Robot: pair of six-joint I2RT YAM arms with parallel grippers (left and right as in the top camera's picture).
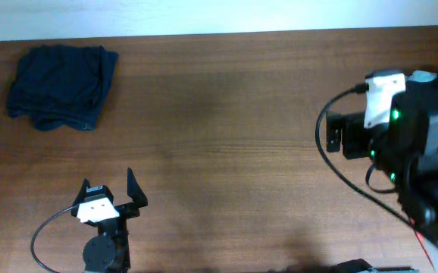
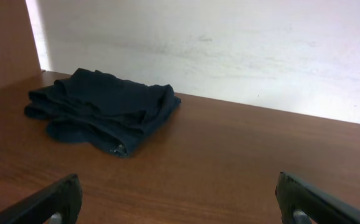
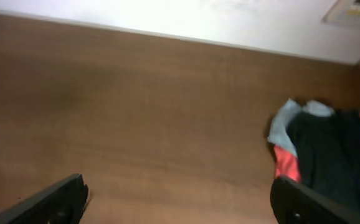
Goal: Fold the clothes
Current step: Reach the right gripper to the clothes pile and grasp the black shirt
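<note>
A dark blue garment (image 1: 62,87) lies in a folded bundle at the far left of the brown surface (image 1: 226,152). In the right wrist view, a heap of clothes (image 3: 329,155) in black, red and pale blue shows at the right. The left gripper (image 1: 109,182) sits near left, well apart from the garment, its jaws spread and empty. The right gripper (image 3: 178,182), on the right, has its jaws apart too, holding nothing.
</note>
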